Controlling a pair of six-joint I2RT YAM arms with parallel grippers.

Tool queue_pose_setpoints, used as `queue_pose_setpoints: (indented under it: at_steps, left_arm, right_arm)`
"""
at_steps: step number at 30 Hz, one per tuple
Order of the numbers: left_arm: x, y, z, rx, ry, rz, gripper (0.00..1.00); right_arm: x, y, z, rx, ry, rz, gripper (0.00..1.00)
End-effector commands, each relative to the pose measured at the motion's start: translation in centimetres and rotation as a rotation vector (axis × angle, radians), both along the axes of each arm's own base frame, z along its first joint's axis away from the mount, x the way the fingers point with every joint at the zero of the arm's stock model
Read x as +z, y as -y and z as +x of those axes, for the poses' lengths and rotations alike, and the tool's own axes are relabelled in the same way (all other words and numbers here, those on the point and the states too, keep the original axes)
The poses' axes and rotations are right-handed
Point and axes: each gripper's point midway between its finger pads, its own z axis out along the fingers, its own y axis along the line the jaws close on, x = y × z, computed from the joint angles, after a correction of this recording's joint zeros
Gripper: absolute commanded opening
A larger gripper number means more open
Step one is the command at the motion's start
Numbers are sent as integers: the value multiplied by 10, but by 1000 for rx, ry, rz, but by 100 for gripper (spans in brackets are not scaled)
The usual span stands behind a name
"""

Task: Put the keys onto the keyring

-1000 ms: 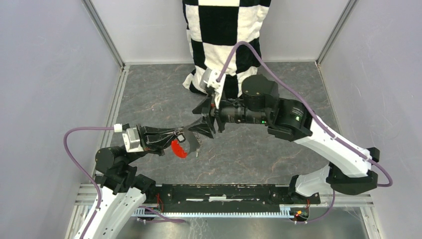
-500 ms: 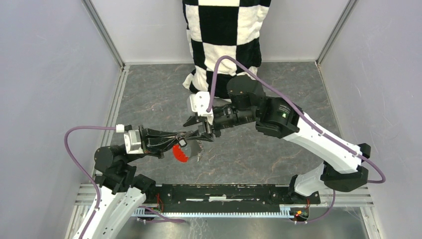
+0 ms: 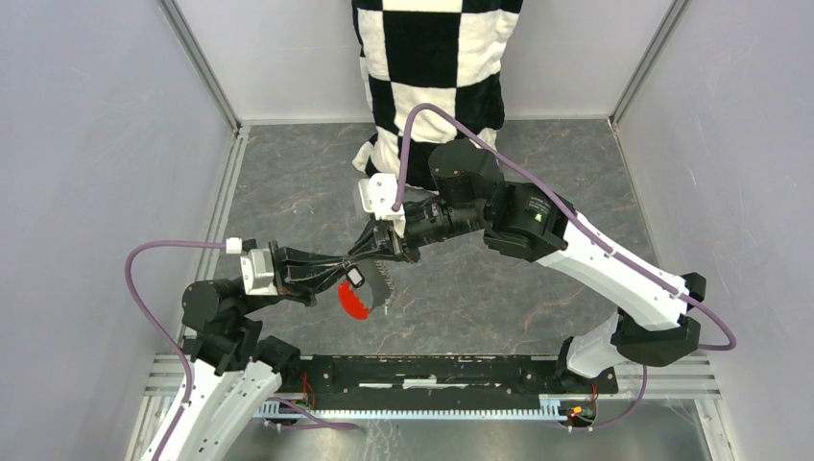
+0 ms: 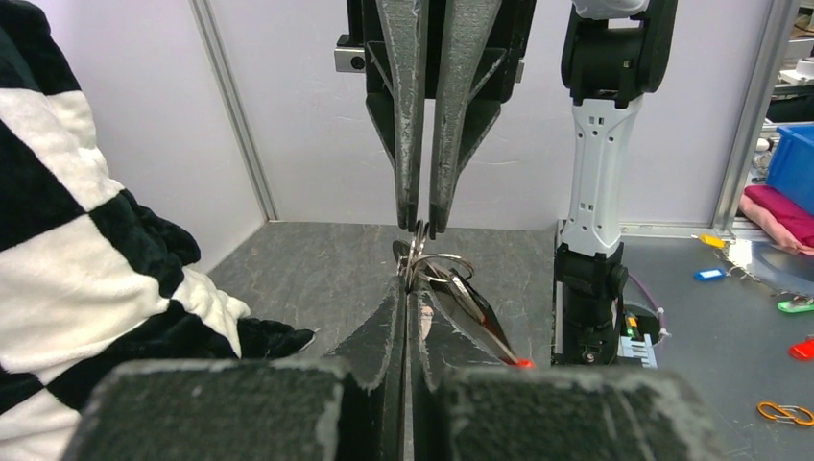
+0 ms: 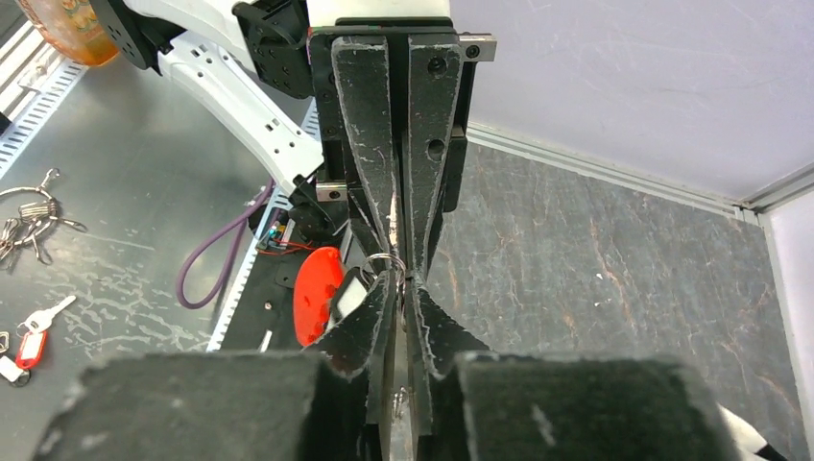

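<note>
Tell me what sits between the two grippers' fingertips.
Only the keyring: its silver ring bridges the left gripper and right gripper, clearest in the left wrist view.

We record two arms, the left arm (image 3: 216,389) and the right arm (image 3: 614,279), two grippers, the left gripper (image 4: 411,288) and the right gripper (image 4: 425,229), one keyring (image 4: 443,264) with one red tag (image 3: 355,301), one black tag with a white label, and one checked cloth (image 3: 432,67).
</note>
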Motion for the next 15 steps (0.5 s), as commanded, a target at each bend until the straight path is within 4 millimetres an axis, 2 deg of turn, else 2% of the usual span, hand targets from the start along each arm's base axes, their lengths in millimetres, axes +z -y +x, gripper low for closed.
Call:
queue_pose_setpoints:
  at_steps: [1,2,5,8,12,15]
  left_arm:
    - [20,-3,-8,-4,39,-30,2]
    - [20,-3,-8,-2,39,-30,2]
    - [21,-4,-8,-1,39,-32,2]
    - [21,-4,-8,2,41,-33,2]
    - [22,-4,-8,1,43,-33,2]
    - [23,-4,-10,-2,49,-32,2]
  right_arm:
    - [13,4,0,-3,-8,22,20]
    - [11,5,1,-9,-12,15,30]
    - [10,7,3,-26,-15,12,36]
    - [12,7,4,-31,-13,23,36]
    - [11,5,7,-38,-30,22,28]
    - [7,4,9,-47,-34,10,29]
